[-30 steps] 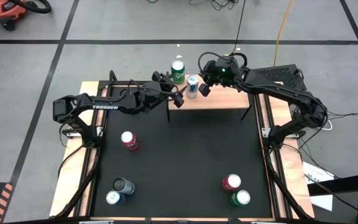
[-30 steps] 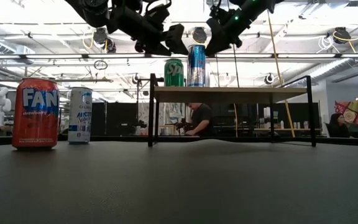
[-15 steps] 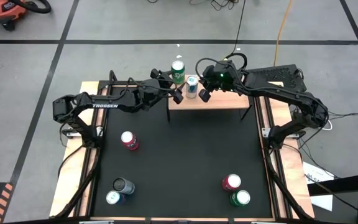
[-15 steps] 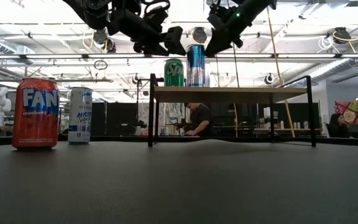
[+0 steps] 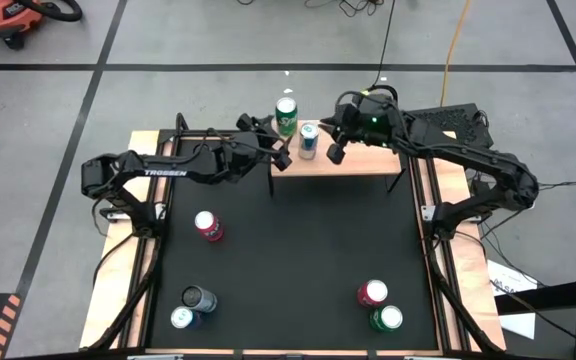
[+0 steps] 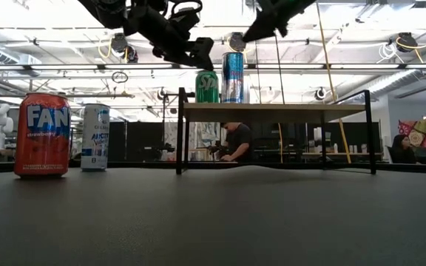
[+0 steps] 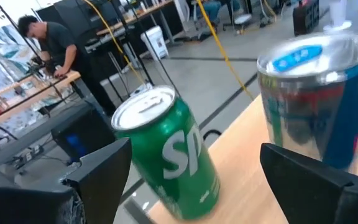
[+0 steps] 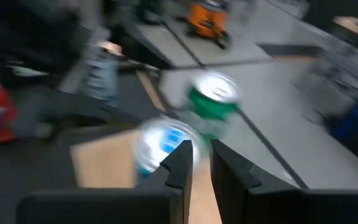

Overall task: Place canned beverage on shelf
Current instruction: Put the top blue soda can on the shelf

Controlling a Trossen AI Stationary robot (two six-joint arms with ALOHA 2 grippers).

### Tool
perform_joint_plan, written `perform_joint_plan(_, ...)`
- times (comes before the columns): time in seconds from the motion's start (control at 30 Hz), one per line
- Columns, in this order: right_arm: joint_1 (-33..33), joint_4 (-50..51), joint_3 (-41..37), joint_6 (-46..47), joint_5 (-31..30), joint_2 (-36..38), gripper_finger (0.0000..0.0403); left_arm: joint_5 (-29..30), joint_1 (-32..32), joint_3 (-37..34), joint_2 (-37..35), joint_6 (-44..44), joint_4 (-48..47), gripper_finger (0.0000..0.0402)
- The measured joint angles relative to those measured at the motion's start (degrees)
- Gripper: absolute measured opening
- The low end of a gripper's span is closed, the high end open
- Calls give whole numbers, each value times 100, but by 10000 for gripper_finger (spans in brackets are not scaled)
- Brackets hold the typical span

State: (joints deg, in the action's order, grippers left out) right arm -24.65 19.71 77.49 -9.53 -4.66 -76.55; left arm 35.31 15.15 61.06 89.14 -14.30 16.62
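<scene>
The shelf (image 5: 358, 160) is a light-wood plank on thin black legs at the table's far edge. A green can (image 5: 286, 115) and a blue-and-silver can (image 5: 309, 140) stand upright on its left end; both also show in the low view, the green can (image 6: 207, 86) and the blue can (image 6: 233, 77). My left gripper (image 5: 279, 155) is open and empty, hovering just left of the two cans, which fill the left wrist view (image 7: 166, 152). My right gripper (image 5: 334, 150) is shut and empty, up in the air just right of the blue can (image 8: 160, 146).
On the black table a red can (image 5: 208, 225) stands at mid left, two cans (image 5: 192, 306) at the near left, and a red can (image 5: 372, 292) and a green can (image 5: 386, 318) at the near right. A person sits in the room behind the shelf (image 6: 235, 140).
My right gripper has risen. My left gripper has drawn back a little toward the left. Both cans on the shelf have stayed upright in place.
</scene>
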Motion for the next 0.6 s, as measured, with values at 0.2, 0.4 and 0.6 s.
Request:
perform_joint_plan(0.2, -191, -226, 2, -152, 701, -291, 45, 357, -305, 2, -4, 192, -299, 357)
perform_joint_plan(0.4, -323, -352, 0, -387, 1386, -436, 45, 686, -679, 2, -6, 186, -361, 357)
perform_joint_plan(0.6, -411, -536, 2, -490, 1689, -424, 45, 990, -904, 2, -6, 153, -400, 357)
